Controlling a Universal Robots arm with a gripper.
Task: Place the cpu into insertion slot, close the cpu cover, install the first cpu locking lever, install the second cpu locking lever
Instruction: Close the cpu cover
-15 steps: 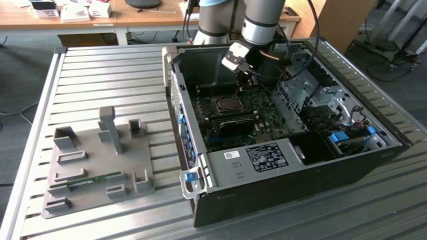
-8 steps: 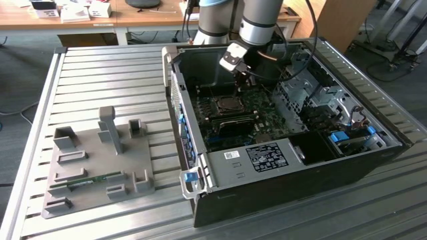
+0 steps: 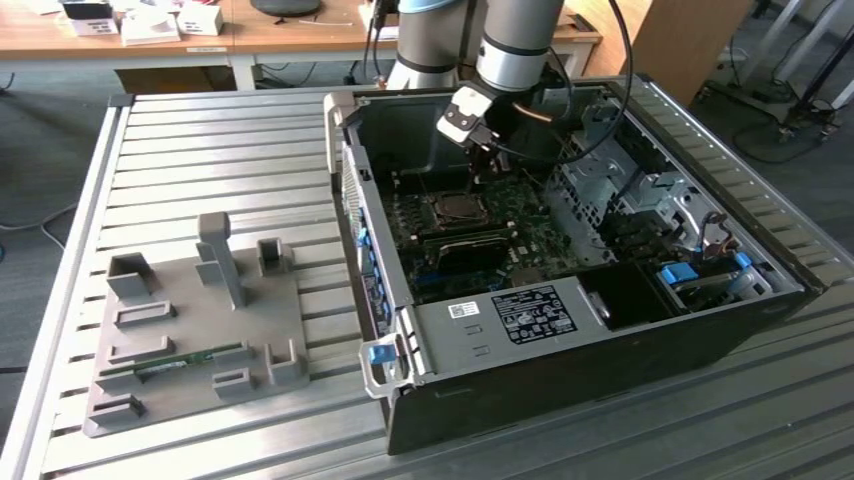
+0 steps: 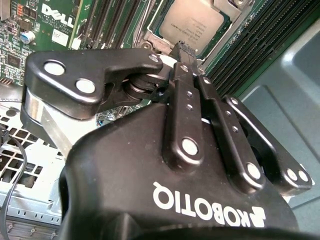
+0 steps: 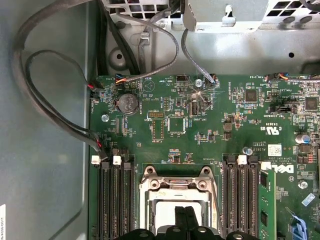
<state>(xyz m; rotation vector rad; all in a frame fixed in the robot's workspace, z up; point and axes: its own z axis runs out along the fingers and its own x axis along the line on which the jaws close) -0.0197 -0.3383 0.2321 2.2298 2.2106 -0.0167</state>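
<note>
Exterior view: the gripper [image 3: 485, 178] hangs inside the open computer case [image 3: 694, 300]. The insertion slot [image 3: 455, 207] lies near it, at 7 o'clock.

Second wrist view: the jaws are closed together and grasp nothing. The cpu [image 4: 192, 22], a flat square with a silver-grey top, sits in the slot just beyond the fingertips [image 4: 181, 67].

First wrist view: the fingertips [image 5: 180, 220] overlap the window of the cpu cover [image 5: 177, 183]. The pale cpu [image 5: 162, 214] shows beside them. Contact cannot be determined.
</note>
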